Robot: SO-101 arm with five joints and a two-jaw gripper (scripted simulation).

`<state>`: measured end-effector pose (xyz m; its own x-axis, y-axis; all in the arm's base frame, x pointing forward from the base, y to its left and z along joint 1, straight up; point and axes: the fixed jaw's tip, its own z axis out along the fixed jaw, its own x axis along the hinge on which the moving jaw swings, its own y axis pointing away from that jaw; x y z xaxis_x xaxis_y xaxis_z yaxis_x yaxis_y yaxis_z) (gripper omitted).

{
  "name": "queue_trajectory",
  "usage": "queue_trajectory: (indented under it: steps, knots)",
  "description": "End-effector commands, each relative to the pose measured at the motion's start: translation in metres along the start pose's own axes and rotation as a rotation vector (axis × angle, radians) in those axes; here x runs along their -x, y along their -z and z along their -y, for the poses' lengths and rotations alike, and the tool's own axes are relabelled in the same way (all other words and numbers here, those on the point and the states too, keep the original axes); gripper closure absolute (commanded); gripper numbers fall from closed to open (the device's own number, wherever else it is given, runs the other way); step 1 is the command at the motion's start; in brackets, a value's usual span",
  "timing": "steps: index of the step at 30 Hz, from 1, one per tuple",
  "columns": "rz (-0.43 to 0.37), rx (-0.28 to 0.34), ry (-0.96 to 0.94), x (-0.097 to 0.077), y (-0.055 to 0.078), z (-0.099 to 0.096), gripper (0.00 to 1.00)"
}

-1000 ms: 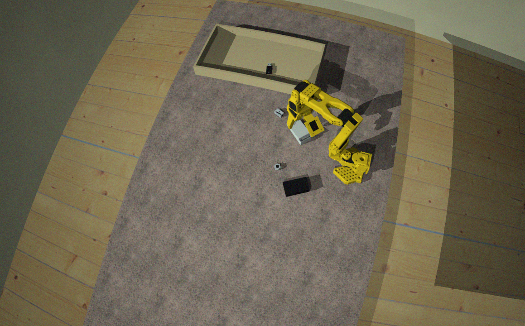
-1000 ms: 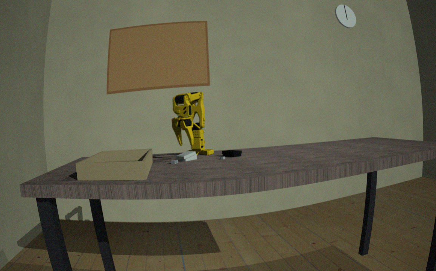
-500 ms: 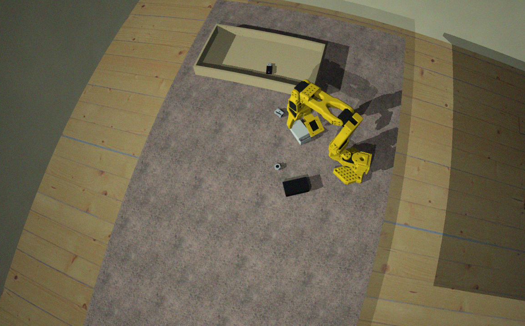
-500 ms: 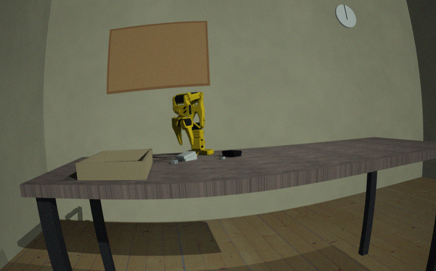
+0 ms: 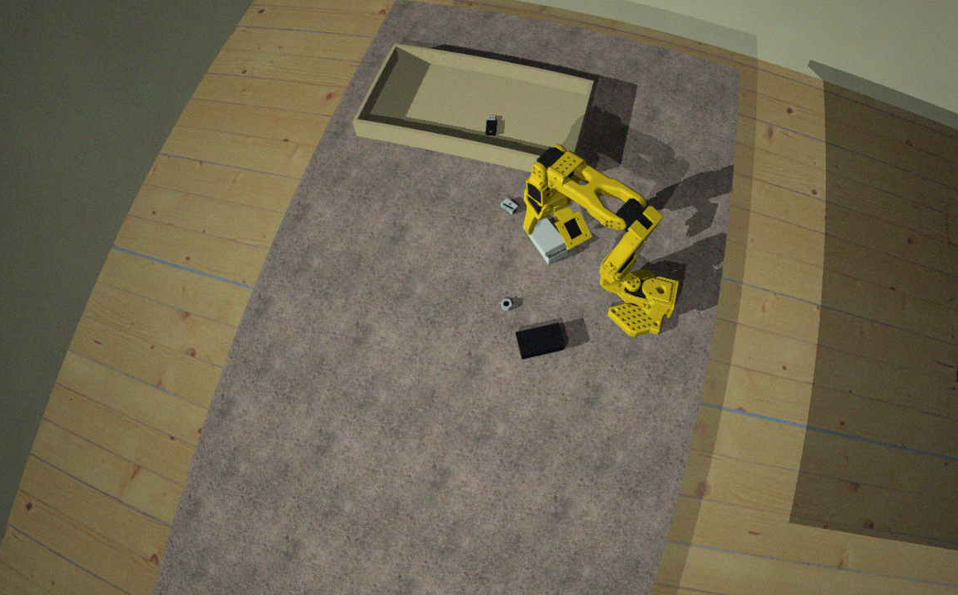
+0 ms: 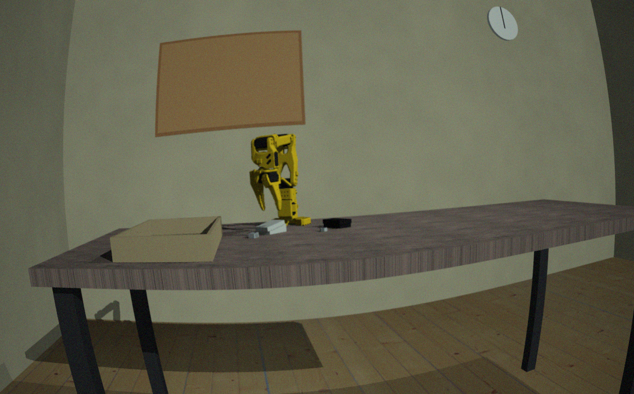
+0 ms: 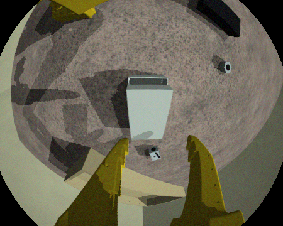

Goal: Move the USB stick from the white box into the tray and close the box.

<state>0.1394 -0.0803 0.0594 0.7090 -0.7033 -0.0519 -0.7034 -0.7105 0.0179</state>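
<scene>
The black USB stick (image 5: 492, 126) lies inside the tan tray (image 5: 474, 103), near its front wall. The white box (image 5: 550, 240) rests on the table with its lid on; in the wrist view (image 7: 149, 113) a grey edge shows at its far end. My gripper (image 5: 541, 211) hangs well above the table, over the white box, as the side view (image 6: 261, 201) shows. In the wrist view its fingers stand apart with nothing between them. It touches neither the box nor the tray.
A small grey piece (image 5: 509, 205) lies left of the white box, below it in the wrist view (image 7: 153, 152). A grey nut (image 5: 507, 303) and a closed black box (image 5: 540, 340) lie nearer the arm's base (image 5: 641, 307). The tray's near corner (image 7: 138, 188) is off to the side of the fingers.
</scene>
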Motion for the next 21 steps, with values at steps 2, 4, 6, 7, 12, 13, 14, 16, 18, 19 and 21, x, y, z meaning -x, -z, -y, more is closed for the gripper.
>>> queue_trajectory:
  steps: [2, 4, 6, 7, 12, 13, 14, 16, 18, 19, 21]
  knots:
    - [-0.052, -0.018, -0.003, -0.0039, 0.0134, 0.0010, 0.71]
    - [-0.052, -0.018, -0.003, -0.0037, 0.0150, 0.0003, 0.71]
    - [-0.052, -0.018, -0.003, -0.0037, 0.0158, 0.0000, 0.71]
    - [-0.052, -0.018, -0.003, -0.0037, 0.0160, -0.0001, 0.71]
    - [-0.052, -0.018, -0.003, -0.0037, 0.0160, -0.0001, 0.71]
    - [-0.052, -0.018, -0.003, -0.0037, 0.0160, -0.0001, 0.71]
    - [-0.052, -0.018, -0.003, -0.0037, 0.0160, -0.0001, 0.71]
    - [-0.052, -0.018, -0.003, -0.0037, 0.0160, -0.0001, 0.71]
    - [-0.052, -0.018, -0.003, -0.0037, 0.0160, -0.0001, 0.71]
    - [-0.052, -0.018, -0.003, -0.0037, 0.0160, -0.0001, 0.71]
    - [-0.052, -0.018, -0.003, -0.0037, 0.0160, -0.0001, 0.71]
